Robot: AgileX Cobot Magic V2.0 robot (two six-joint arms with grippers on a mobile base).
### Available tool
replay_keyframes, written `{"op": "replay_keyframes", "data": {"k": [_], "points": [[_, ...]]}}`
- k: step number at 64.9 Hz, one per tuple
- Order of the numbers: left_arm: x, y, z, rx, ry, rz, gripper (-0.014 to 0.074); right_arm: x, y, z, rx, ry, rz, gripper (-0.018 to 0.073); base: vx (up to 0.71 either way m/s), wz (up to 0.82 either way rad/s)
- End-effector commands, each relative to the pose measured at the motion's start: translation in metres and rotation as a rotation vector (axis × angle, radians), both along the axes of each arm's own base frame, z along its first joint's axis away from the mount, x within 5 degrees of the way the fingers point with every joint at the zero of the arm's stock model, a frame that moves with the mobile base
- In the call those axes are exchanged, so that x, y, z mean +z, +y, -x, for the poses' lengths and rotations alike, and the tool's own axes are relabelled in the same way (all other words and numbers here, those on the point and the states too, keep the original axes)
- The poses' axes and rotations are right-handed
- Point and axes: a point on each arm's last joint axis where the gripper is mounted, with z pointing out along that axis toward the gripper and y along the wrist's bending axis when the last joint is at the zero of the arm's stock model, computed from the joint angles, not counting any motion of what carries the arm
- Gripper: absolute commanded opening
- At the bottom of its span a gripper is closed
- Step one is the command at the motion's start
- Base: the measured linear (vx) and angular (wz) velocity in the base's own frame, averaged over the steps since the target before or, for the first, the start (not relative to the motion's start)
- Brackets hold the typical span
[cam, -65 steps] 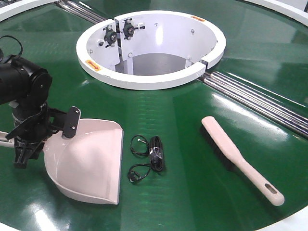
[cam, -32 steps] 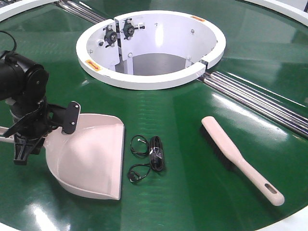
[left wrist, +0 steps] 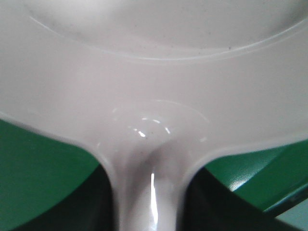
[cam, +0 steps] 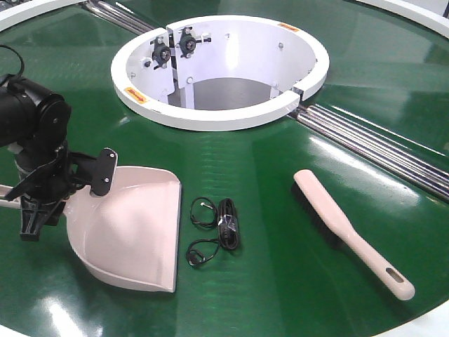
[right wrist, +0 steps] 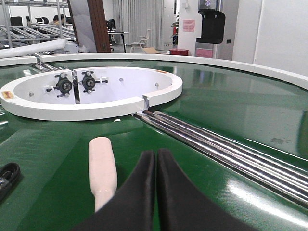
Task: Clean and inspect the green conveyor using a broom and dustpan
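Your left gripper [left wrist: 150,204] is clamping its fingers on the handle of the dustpan [cam: 133,232], which is sitting near left on the green conveyor [cam: 280,182]. Your right gripper [right wrist: 155,154] is holding its fingers together, empty, beside the broom [cam: 344,228], which is lying near right.

Front overlooks green conveyor [cam: 266,203], wrist views close

Over the last second the left gripper [cam: 66,200] has drifted slightly up and away, and the dustpan [cam: 133,232] went with it. Its near corner now sits a touch farther back on the green belt [cam: 280,232], and the pan looks flatter. Nearly all of that came in the first half-second.
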Motion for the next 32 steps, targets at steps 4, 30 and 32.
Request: {"op": "replay_keyframes", "data": {"k": [4, 30, 32], "points": [[0.0267, -0.0010, 0.0026, 0.001, -0.084, 0.020, -0.0006, 0.0059, 0.0000, 0.0009, -0.002, -0.079, 0.007, -0.0008, 0.00, 0.00], [0.0267, -0.0010, 0.0026, 0.001, -0.084, 0.020, -0.0006, 0.0059, 0.0000, 0.0009, -0.002, -0.079, 0.007, -0.0008, 0.00, 0.00], [0.0267, -0.0010, 0.0026, 0.001, -0.084, 0.020, -0.0006, 0.0059, 0.0000, 0.0009, -0.002, -0.079, 0.007, -0.0008, 0.00, 0.00]]}}
